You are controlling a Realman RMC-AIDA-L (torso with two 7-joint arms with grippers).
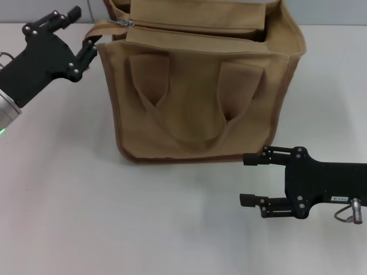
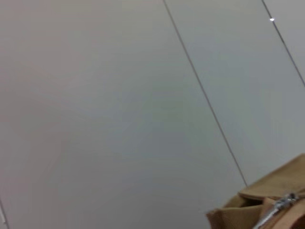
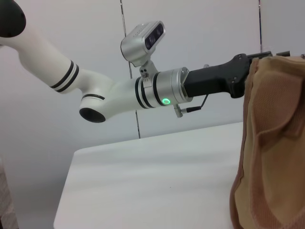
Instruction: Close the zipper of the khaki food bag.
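The khaki food bag [image 1: 200, 97] stands upright on the white table, its handles hanging down the front. Its zipper [image 1: 195, 26] runs across the top, and the silver pull tab [image 1: 126, 23] sits at the left end. A fabric tail [image 1: 94, 33] sticks out past that end. My left gripper [image 1: 82, 31] is at the bag's upper left corner, open, with the tail between its fingers. The left wrist view catches the pull tab [image 2: 281, 205] at the corner of the bag [image 2: 286, 183]. My right gripper [image 1: 248, 179] rests open on the table in front of the bag's right corner.
In the right wrist view the white left arm [image 3: 109, 90] reaches across to the side of the bag [image 3: 271, 143]. The white table [image 1: 114, 217] spreads around the bag, and a grey panelled wall [image 2: 119, 95] stands behind.
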